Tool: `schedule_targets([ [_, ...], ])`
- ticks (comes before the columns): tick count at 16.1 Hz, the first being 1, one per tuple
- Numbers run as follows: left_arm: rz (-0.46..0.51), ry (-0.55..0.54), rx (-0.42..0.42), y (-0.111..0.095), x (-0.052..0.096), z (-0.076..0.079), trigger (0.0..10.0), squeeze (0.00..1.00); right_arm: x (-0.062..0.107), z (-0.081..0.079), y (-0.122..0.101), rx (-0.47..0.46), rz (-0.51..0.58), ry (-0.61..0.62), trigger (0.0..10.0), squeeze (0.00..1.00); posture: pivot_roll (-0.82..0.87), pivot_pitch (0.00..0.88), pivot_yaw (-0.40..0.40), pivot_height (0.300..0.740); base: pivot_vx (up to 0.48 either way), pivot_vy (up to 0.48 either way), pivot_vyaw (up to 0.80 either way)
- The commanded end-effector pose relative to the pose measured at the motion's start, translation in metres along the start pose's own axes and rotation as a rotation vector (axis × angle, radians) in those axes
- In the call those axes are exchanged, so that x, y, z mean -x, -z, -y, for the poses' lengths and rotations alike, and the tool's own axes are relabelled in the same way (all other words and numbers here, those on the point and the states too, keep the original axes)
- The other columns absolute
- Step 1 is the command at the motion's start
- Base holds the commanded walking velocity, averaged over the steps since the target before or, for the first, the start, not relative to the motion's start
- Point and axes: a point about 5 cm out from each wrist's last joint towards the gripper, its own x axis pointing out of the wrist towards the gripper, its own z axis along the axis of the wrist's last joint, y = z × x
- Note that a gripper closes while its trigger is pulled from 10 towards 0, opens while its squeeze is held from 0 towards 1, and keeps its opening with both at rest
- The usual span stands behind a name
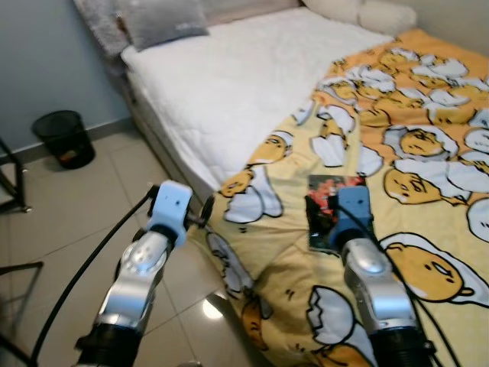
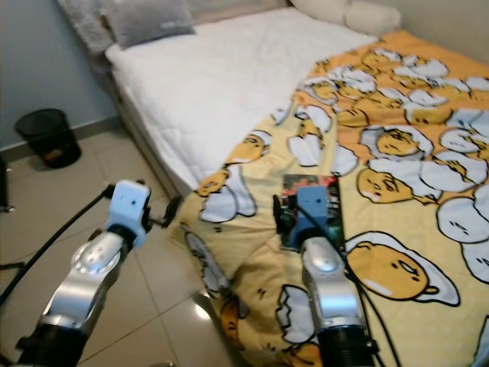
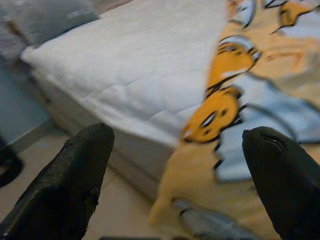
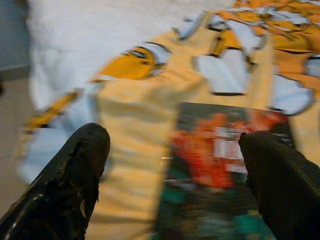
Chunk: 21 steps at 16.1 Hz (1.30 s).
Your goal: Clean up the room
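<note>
Right gripper [image 4: 172, 165] fingers spread wide above book [image 4: 225, 165] on yellow blanket [image 1: 428, 153], likely lining up grasp. Left gripper [image 3: 177, 165] fingers released, moving beside bed [image 1: 229, 84].

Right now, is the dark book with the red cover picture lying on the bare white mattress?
No, the dark book lies on the yellow egg-print blanket, with the right gripper open above it.
</note>
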Motion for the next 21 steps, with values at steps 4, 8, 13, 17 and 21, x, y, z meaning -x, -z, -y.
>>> schedule_targets([
  [4, -0.009, 0.037, -0.013, 0.0, 0.0, 0.002, 10.0, 0.83, 0.0, -0.002, 0.0, -0.037, -0.012, 0.002, 10.0, 0.0, 0.01, 0.0, 0.037, 0.74, 0.0, 0.0, 0.0],
  [8, -0.002, 0.112, -0.017, -0.001, 0.004, 0.007, 10.0, 0.84, 0.0, 0.006, 0.002, -0.098, -0.022, 0.046, 10.0, 1.0, 0.01, 0.0, 0.035, 0.74, 0.0, 0.0, 0.0],
  [13, 0.013, 0.191, 0.011, -0.002, 0.01, 0.007, 10.0, 0.84, 0.0, 0.024, 0.01, -0.118, -0.079, 0.142, 10.0, 1.0, 0.02, 0.0, 0.032, 0.74, 0.0, 0.0, 0.0],
  [17, 0.057, 0.489, 0.015, -0.016, 0.018, 0.016, 10.0, 0.84, -0.018, 0.067, 0.012, -0.218, -0.111, 0.222, 10.0, 0.0, 0.03, 0.0, 0.031, 0.74, 0.0, 0.0, 0.0],
  [21, 0.044, 0.67, 0.02, -0.023, 0.025, 0.02, 10.0, 0.83, -0.027, 0.098, 0.016, -0.327, -0.159, 0.247, 10.0, 0.0, 0.04, 0.0, 0.042, 0.74, 0.0, 0.0, 0.0],
])
